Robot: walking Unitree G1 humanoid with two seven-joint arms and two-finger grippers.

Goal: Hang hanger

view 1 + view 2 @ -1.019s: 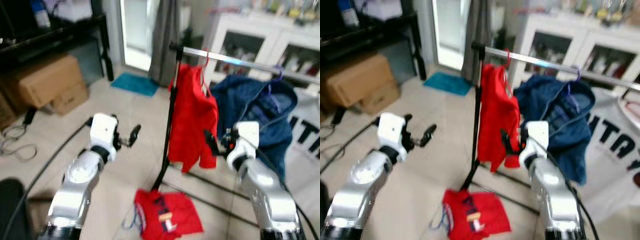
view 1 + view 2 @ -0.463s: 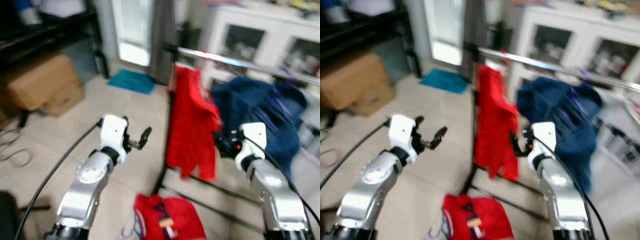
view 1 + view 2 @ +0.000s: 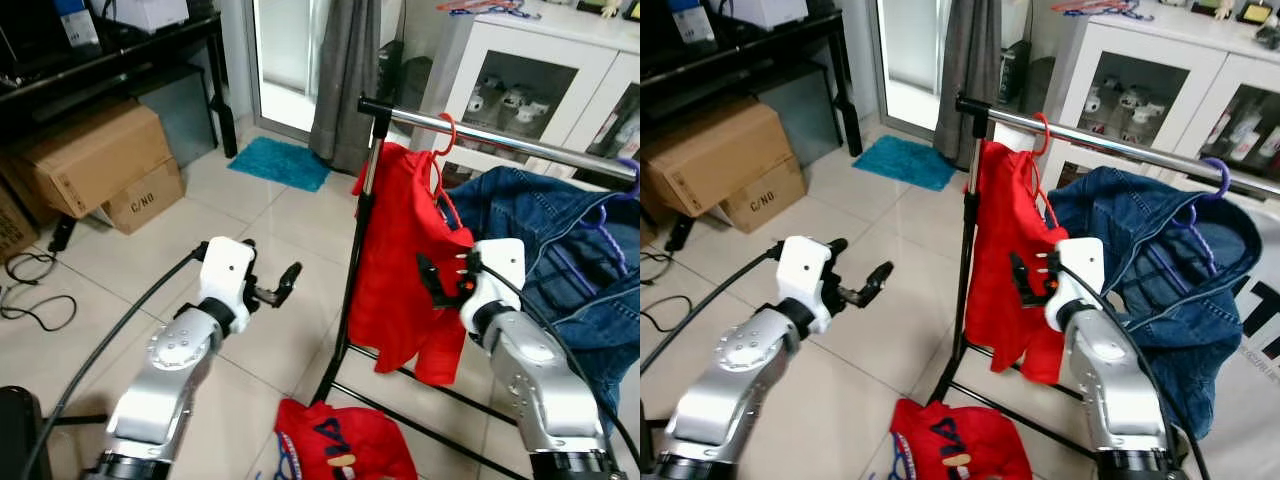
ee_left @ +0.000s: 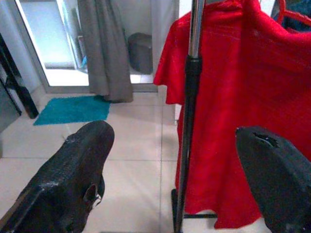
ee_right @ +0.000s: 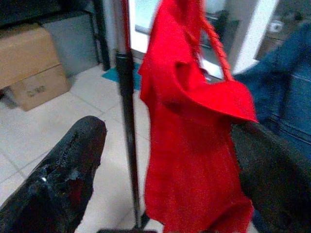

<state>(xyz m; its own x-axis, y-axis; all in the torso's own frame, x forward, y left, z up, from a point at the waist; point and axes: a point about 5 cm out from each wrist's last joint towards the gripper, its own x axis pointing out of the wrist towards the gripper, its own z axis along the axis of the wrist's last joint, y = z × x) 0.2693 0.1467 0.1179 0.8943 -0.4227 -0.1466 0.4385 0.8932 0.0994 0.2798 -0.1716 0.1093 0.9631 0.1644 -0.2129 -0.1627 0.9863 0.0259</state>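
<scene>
At the bottom centre of the left eye view, a crumpled red garment (image 3: pixel 345 452) on the tiled floor (image 3: pixel 255 330), lying by the foot of the rack's black upright post (image 3: pixel 352 270).

Left of centre, the left gripper (image 3: pixel 272 287) raised over the tiles, fingers (image 4: pixel 73 179) spread wide apart and holding nothing, pointed toward the post. Right of centre, the right gripper (image 3: pixel 437 280) level with the middle of a hanging red shirt (image 3: pixel 405 270), just in front of the cloth; fingers (image 5: pixel 63 174) parted with the shirt seen in the gap between them in the right wrist view, contact with the cloth not clear.

Behind the grippers, the red shirt on a red hanger (image 3: pixel 443 140), hook over the chrome rail (image 3: pixel 500 138) in the upper middle of the frame, next to the post. Farther right on the same rail, a blue denim jacket (image 3: pixel 560 240) on a purple hanger (image 3: pixel 1215 180).

At the left edge, cardboard boxes (image 3: pixel 95 165) under a dark shelf unit (image 3: pixel 110 60), black cables (image 3: pixel 35 290) beside them. At the top, a teal mat (image 3: pixel 280 163) below a grey curtain (image 3: pixel 350 70), and a white glass-door cabinet (image 3: pixel 540 80) in the upper right.
</scene>
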